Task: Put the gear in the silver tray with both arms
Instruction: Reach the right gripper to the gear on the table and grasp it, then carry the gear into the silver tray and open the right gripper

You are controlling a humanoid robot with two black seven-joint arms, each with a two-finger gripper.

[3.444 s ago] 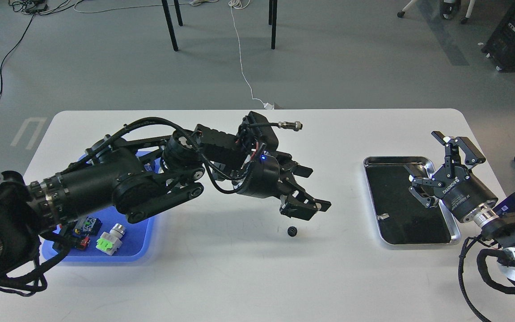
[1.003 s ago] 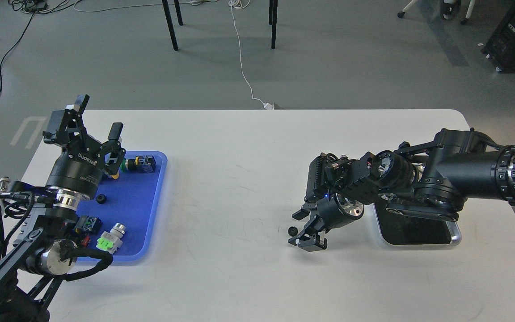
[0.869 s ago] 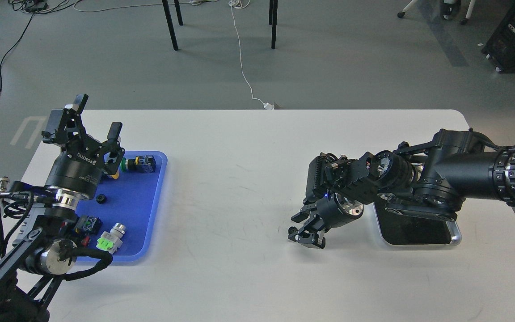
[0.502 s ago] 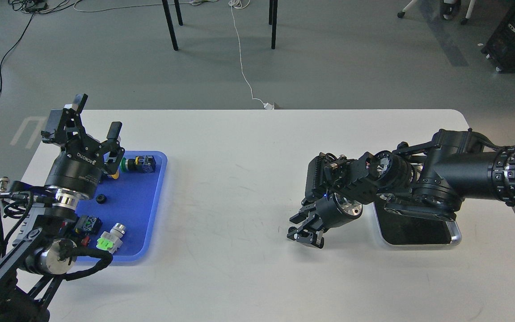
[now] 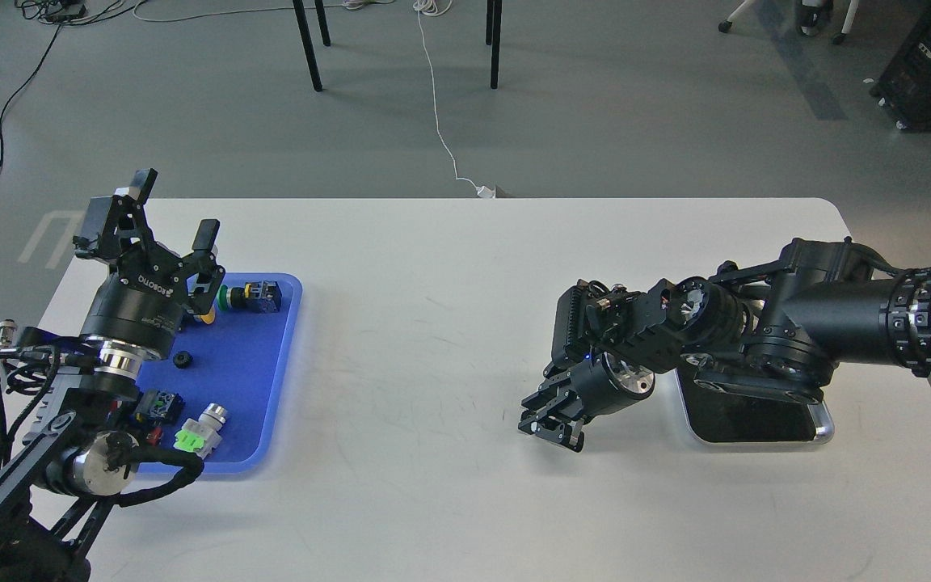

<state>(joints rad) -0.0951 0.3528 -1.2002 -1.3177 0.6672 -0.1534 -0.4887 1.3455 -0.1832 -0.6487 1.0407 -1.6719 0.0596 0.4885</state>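
Right pincer [image 5: 548, 422] now closed around gear

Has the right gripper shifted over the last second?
Yes. The right gripper has crept slightly left, further from the silver tray, and closed up where the gear lay.

Shiny metal silver tray [image 5: 825, 424], glossy blue plastic tray [image 5: 271, 380], smooth matt white table [image 5: 433, 501].

Blue tray [image 5: 271, 380] lies left on the table [image 5: 433, 323], silver tray [image 5: 821, 424] right.
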